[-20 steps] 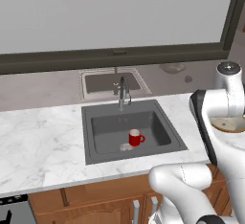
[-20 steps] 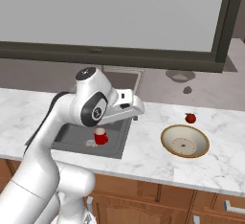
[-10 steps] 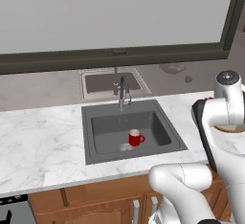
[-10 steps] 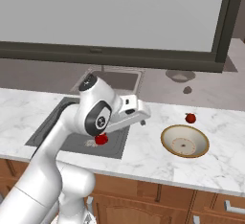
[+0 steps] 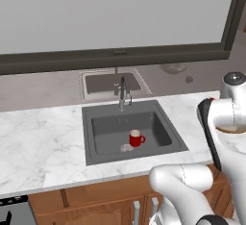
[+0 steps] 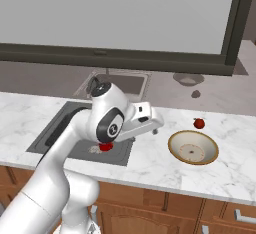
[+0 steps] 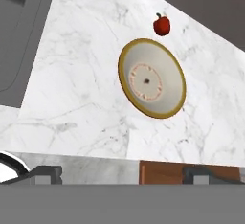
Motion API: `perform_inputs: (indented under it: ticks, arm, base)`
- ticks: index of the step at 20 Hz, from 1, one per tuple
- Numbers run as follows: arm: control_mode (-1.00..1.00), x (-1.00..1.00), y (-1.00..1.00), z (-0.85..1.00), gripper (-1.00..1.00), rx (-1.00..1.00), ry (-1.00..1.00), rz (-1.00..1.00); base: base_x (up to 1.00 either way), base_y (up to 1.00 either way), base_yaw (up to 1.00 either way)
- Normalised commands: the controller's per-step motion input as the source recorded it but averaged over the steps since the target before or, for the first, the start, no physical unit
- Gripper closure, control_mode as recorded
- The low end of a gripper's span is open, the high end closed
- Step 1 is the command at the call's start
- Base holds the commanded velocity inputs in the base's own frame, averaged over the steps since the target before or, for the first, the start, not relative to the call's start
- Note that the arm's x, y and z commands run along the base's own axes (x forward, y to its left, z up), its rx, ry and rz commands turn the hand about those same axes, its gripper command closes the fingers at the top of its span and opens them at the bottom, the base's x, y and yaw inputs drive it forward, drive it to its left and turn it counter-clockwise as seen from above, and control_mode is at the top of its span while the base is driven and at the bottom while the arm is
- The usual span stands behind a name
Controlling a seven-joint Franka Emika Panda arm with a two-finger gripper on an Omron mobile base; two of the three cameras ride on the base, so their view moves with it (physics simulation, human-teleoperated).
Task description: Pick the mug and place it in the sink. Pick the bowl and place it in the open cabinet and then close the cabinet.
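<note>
With the mug (image 5: pixel 136 138) already in the sink (image 5: pixel 158 144) at frame centre, the released, empty gripper (image 6: pixel 156 126) hangs left of the bowl (image 6: pixel 193 147), which looks stiff, smooth and breakable, best pinched at its thin rim

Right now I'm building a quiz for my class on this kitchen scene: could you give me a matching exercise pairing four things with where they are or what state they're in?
Column one:
1. mug
2. bowl
3. small red fruit
4. gripper

Column two:
A. open, holding nothing
B. on the counter just behind the bowl
C. standing in the sink
D. on the marble counter right of the sink, empty

Pairs: 1-C, 2-D, 3-B, 4-A
</note>
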Motion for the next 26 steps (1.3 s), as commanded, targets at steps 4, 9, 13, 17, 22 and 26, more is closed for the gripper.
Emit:
perform_inputs:
  ticks: [4, 9, 13, 17, 22, 26]
  arm:
    - [-1.00, 0.00, -0.13, 0.00, -1.00, 0.07, 0.11, 0.04]
    - [-1.00, 0.00, -0.14, -0.04, -1.00, 0.06, 0.13, 0.09]
    - [-1.00, 0.03, -0.10, -0.06, -1.00, 0.02, 0.10, 0.11]
    - [-1.00, 0.01, -0.05, -0.08, -1.00, 0.00, 0.01, 0.12]
    - [-1.00, 0.00, -0.01, -0.11, -1.00, 0.00, 0.00, 0.11]
    - [-1.00, 0.00, 0.00, -0.16, -1.00, 0.00, -0.01, 0.10]
  base:
    - [0.00, 0.00, 0.00]
    - [0.00, 0.00, 0.00]
    - [0.00, 0.00, 0.00]
    - [0.00, 0.00, 0.00]
    - [0.00, 0.00, 0.00]
    - [0.00, 0.00, 0.00]
